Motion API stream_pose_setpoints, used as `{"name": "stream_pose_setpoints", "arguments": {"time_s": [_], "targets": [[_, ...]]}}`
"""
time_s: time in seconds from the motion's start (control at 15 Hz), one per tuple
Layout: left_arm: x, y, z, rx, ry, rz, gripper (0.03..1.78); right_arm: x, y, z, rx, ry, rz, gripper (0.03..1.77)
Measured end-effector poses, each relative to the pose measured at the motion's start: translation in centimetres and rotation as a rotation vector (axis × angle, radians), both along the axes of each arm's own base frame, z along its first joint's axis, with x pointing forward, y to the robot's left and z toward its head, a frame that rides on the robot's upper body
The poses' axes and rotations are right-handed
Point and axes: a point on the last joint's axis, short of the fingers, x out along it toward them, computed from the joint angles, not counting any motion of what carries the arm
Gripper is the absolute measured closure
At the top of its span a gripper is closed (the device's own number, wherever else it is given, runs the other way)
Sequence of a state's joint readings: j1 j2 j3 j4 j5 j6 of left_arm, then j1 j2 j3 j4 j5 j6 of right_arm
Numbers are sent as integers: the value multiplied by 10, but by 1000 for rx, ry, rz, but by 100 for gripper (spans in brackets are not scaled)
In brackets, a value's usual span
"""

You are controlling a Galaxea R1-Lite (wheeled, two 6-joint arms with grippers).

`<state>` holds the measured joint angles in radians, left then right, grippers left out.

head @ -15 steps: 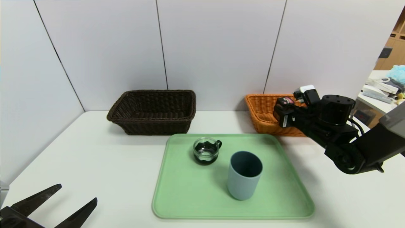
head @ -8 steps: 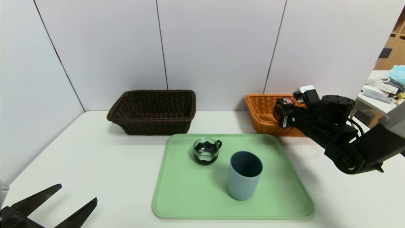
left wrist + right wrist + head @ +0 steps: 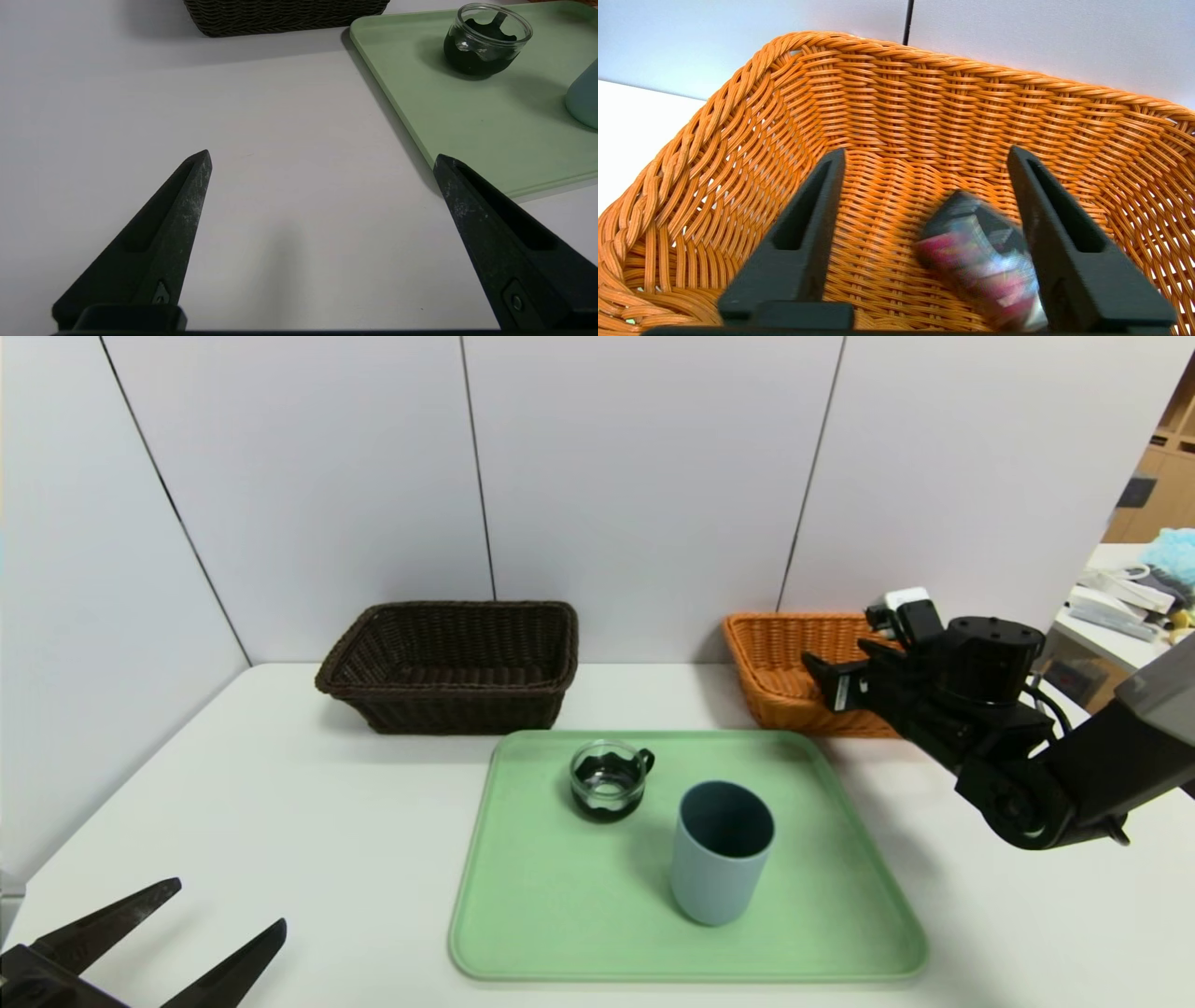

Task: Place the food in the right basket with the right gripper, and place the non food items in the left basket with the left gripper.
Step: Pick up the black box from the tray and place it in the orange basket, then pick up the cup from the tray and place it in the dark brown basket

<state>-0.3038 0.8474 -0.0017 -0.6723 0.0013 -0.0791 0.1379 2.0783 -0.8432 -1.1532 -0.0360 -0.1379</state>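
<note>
I'm looking at a smooth white table [image 3: 280, 784] set against pale wall panels, with 2 woven baskets at its far edge. My right gripper [image 3: 924, 156] sits over the orange wicker basket [image 3: 780, 667], its jaws spread wide and holding nothing. Between its fingers, in the right wrist view, a small dark packet [image 3: 980, 256] with pink-red and silvery print is inside the basket, blurred, its long side tilted; I can't tell whether it rests on the weave. The basket's strands are thick and glossy, with a braided rim. The dark brown basket [image 3: 453, 663] on the left is rectangular with finer weave. Between them and nearer me lies a matte green tray [image 3: 560, 915] with rounded corners, carrying a small glass cup [image 3: 609, 779] with a black handle and black lower half, and a tall grey-blue tumbler [image 3: 721, 854], upright, just beside it. My left gripper [image 3: 322, 156] hovers low at the near left corner, its 2 pointed black fingers apart, empty.
</note>
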Motion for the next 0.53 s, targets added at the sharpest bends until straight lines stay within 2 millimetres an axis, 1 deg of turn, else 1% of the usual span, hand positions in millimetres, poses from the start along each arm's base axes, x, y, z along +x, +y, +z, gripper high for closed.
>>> {"name": "stream_pose_setpoints", "arguments": {"time_s": [0.13, 0.33, 0.53], "targets": [[0, 0, 0, 0, 0, 0, 12, 0, 0, 0, 0, 0, 1, 45], [0, 0, 0, 0, -2, 0, 12, -4, 1, 2, 1, 1, 6, 34], [0, 0, 0, -1, -4, 0, 12, -23, 7, 6, 0, 23, 34, 26]]}}
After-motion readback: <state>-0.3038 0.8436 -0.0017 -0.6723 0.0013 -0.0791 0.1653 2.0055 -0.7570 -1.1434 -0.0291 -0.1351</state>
